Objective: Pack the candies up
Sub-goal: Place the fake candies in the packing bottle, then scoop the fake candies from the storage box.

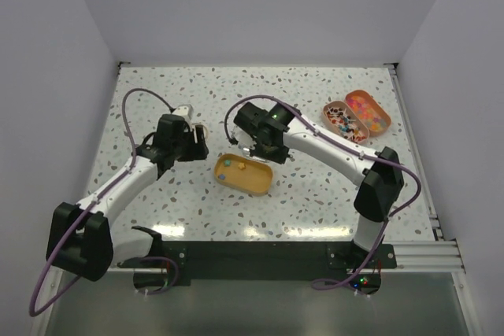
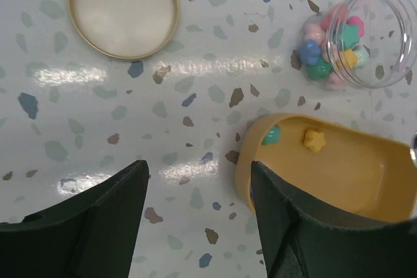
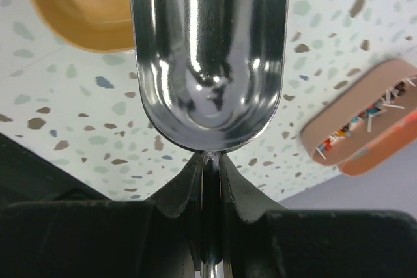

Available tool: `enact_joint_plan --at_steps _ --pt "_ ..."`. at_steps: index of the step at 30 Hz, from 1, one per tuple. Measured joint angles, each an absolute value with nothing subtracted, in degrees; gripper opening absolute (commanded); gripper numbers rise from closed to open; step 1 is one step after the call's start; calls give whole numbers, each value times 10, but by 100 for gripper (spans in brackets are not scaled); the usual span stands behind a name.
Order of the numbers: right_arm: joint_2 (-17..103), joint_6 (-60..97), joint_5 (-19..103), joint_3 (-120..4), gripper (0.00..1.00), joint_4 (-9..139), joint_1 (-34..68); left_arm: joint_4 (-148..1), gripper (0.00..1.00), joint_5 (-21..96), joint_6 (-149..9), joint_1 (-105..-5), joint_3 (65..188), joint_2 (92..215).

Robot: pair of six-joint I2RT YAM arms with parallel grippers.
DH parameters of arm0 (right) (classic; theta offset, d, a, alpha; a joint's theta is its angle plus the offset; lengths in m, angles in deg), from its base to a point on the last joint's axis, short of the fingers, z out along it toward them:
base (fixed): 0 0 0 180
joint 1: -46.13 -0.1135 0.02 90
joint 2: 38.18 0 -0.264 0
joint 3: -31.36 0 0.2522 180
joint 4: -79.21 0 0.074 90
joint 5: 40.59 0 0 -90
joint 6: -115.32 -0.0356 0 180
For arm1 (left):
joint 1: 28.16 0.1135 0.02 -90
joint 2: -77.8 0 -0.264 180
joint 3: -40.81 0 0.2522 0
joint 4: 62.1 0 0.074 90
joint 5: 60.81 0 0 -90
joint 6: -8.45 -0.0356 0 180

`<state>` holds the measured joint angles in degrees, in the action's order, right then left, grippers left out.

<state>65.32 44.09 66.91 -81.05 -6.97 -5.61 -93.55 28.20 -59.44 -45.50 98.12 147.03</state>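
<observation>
Two dark fingers (image 2: 98, 219) of the left gripper (image 2: 199, 180) stand well apart above the speckled table (image 2: 98, 115), with only bare tabletop between them. Just beside its right finger lies a yellow tray (image 2: 365, 180), and two star-shaped candies (image 2: 314, 139), one teal and one yellow, sit near that tray's rounded end. Beyond the tray a clear jar (image 2: 384, 37) stands upright. More candies in pink, blue, green and yellow are piled inside it at its bottom. Further out to the left, a round gold-rimmed lid (image 2: 124, 8) lies flat on the table, well apart from the jar.

The right gripper (image 3: 207, 161) is pinched tight on the thin handle of a metal scoop (image 3: 208, 63). The shiny bowl of the scoop points away from the wrist and holds nothing. In the right wrist view the yellow tray shows past the scoop's upper left. A pink tray (image 3: 345, 112) and an orange tray (image 3: 384, 154) lie touching each other off to the right, and small mixed-colour sweets are visible in the pink one. From above, that pair lies near the table's far right corner, well apart from the yellow tray.
</observation>
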Motion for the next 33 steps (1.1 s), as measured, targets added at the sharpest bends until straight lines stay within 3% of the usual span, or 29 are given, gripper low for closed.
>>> enact_joint_plan --at_steps 8,26,33 --pt "693 443 590 -779 0 -72 -56 -936 59 340 -540 -480 961 1522" --pt "776 440 574 -798 0 -90 -55 -884 47 391 -466 -493 924 1573" --pt "828 431 578 -858 0 -99 -55 -866 34 404 -461 -496 922 1574"
